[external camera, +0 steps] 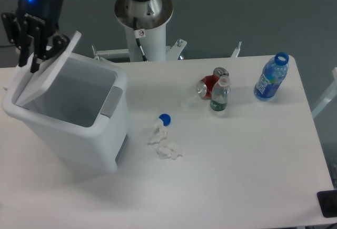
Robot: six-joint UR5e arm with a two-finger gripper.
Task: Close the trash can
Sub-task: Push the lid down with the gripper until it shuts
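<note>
I see a white table (pixel 247 176) under even light, spreading right of and below the gripper (pixel 31 55); grey-blue floor (pixel 253 13) behind.

A robotics lab: right of the hand (pixel 32 40), the arm's metal pedestal (pixel 143 21) is bolted behind a plain white surface (pixel 247 166), with a grey backdrop beyond.

Bin (pixel 79 129): large white, grey front tab, table's left side; lid (pixel 50 68) half-open, tilted over opening.
</note>
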